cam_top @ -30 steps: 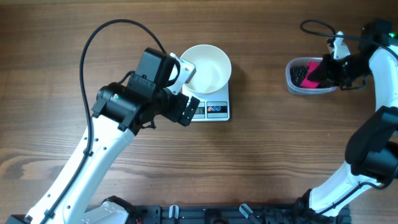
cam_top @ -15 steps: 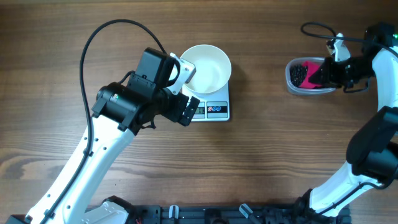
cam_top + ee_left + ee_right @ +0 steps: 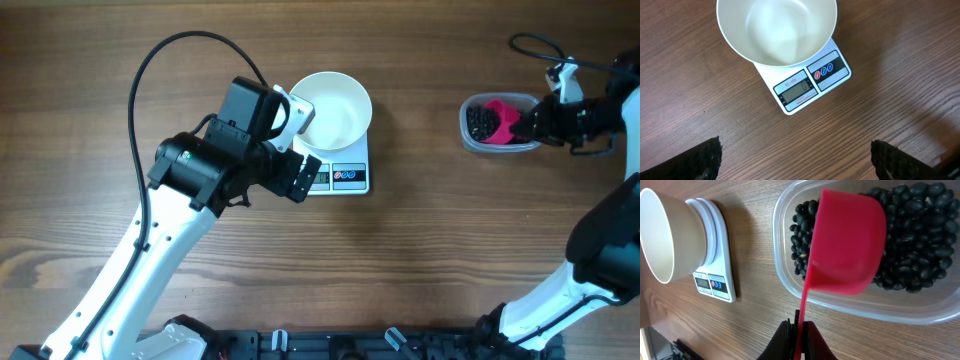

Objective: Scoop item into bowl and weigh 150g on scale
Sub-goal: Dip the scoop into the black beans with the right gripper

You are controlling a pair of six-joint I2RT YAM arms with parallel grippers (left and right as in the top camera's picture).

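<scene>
The white bowl (image 3: pixel 335 108) (image 3: pixel 776 30) sits empty on the white scale (image 3: pixel 340 177) (image 3: pixel 812 82). The black beans (image 3: pixel 479 119) (image 3: pixel 912 240) lie in a clear plastic tub (image 3: pixel 468 135) (image 3: pixel 785 265) at the right. My right gripper (image 3: pixel 535 120) (image 3: pixel 800 330) is shut on the thin handle of a pink scoop (image 3: pixel 503 122) (image 3: pixel 847 245). The scoop's cup is over the beans with its back toward the wrist camera, so its inside is hidden. My left gripper (image 3: pixel 304 148) (image 3: pixel 796 145) hangs open over bare table just beside the scale.
In the right wrist view the bowl (image 3: pixel 670 230) and scale (image 3: pixel 715 255) appear well to the left of the tub, with bare wood between. A black cable (image 3: pixel 530 42) trails behind the right arm near the table's far edge.
The right gripper has drawn back to the right with the scoop, whose cup now sits farther right in the tub. The left arm has not moved.
</scene>
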